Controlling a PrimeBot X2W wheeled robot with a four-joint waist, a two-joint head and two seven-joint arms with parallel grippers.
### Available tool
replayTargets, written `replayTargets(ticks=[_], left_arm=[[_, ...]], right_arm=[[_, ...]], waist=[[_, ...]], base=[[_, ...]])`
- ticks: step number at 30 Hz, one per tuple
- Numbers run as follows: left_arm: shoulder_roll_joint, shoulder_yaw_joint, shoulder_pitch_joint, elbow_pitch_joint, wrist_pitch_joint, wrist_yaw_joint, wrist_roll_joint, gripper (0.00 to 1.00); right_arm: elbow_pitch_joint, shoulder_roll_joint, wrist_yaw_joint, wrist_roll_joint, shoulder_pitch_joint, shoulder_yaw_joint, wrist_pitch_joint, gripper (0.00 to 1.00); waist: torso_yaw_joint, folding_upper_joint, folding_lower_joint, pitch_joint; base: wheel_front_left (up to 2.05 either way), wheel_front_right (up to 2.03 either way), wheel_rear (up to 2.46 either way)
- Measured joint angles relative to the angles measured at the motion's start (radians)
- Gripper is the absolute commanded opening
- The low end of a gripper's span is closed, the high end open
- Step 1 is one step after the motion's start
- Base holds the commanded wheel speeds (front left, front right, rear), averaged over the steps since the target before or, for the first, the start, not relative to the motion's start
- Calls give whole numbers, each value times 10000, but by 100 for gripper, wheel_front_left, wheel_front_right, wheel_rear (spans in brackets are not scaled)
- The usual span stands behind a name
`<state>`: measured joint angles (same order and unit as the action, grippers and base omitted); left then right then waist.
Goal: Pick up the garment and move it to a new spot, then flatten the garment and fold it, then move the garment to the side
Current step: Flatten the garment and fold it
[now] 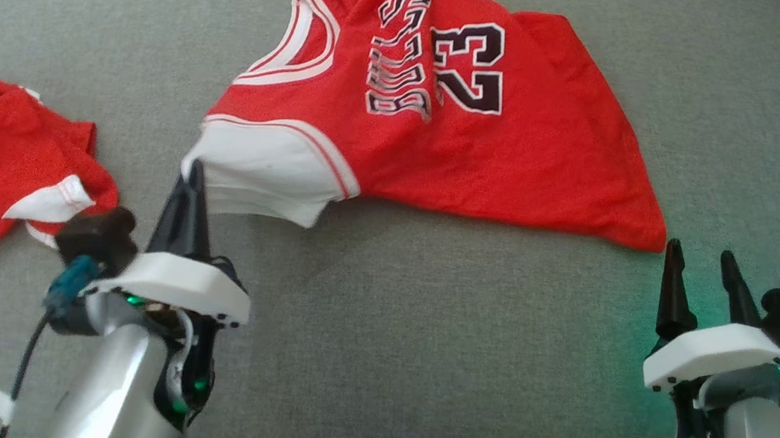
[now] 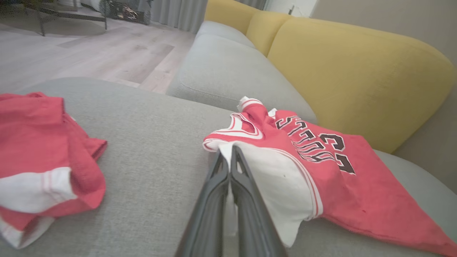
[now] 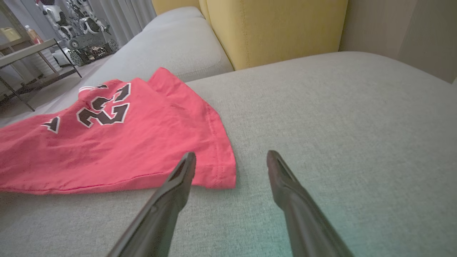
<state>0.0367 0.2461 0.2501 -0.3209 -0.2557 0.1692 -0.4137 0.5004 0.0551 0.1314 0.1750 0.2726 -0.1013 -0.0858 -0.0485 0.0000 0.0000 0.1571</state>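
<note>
left claw (image 1: 193, 172) pinching jersey (image 1: 502, 166) white corner | right claw (image 1: 700, 252) open beside hem

Living room, grey sofa (image 2: 150, 150), wood floor (image 2: 107, 53)

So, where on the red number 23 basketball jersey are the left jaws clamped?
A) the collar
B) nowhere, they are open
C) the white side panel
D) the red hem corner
C: the left gripper, jaws pressed together, pinches the edge of the white side panel of the red number 23 basketball jersey.
</note>
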Motion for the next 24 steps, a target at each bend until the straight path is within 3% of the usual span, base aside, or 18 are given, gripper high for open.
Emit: replayTargets(ticks=[5, 24], left_arm=[[12, -374, -199, 784, 0, 295, 96, 0], [8, 318, -221, 725, 0, 228, 59, 0]], right_arm=[[704, -13, 0, 299, 69, -8, 27, 100], [3076, -17, 0, 1124, 1534, 518, -127, 100]], waist=[[180, 0, 0, 7], [703, 0, 0, 284]], base=[[0, 0, 0], [0, 0, 0]])
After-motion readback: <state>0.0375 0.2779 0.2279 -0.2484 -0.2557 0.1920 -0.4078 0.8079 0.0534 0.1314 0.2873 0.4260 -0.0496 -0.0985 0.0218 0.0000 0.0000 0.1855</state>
